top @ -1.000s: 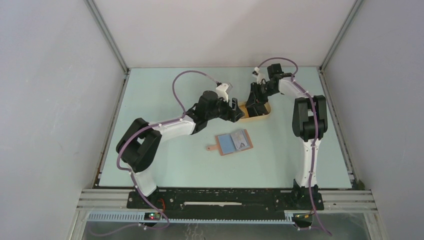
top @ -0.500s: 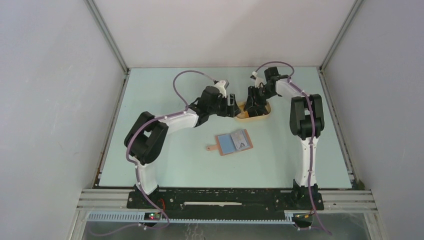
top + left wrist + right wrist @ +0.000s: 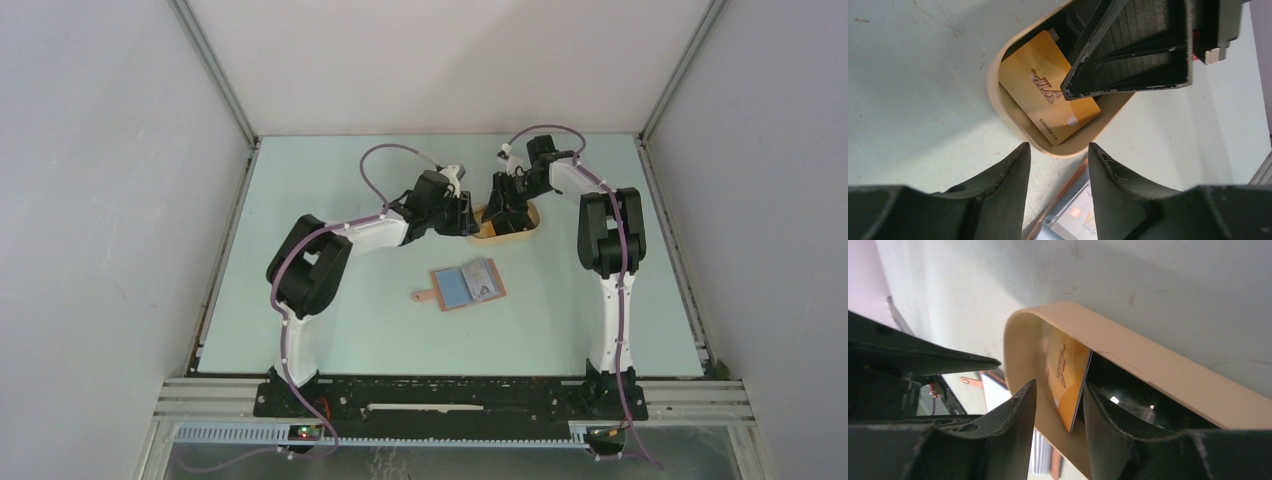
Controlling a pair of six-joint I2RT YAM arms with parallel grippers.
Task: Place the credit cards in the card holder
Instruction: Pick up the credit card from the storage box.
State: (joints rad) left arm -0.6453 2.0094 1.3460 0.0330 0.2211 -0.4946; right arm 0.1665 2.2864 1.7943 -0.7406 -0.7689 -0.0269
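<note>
The orange-yellow credit card [image 3: 1048, 95] lies in the beige oval tray [image 3: 998, 100] and is tipped up on one long edge in the right wrist view [image 3: 1068, 385]. My right gripper [image 3: 1058, 390] is open, with its fingers on either side of that card. The card rests against one finger, and there is a gap to the other. My left gripper [image 3: 1059, 155] is open and empty, just outside the tray's near rim. The reddish-brown card holder [image 3: 467, 285] lies open on the table with a pale card in its right pocket [image 3: 1083, 212].
The tray [image 3: 525, 228] sits at the back middle of the table and has something black inside [image 3: 1128, 405]. My right gripper's finger [image 3: 1133, 50] reaches into the tray. Both arms crowd the tray. The holder's strap tab [image 3: 423, 295] points left.
My left arm has swung its elbow to the right, with its gripper still at the tray's left end. My right gripper has dropped a little further into the tray.
</note>
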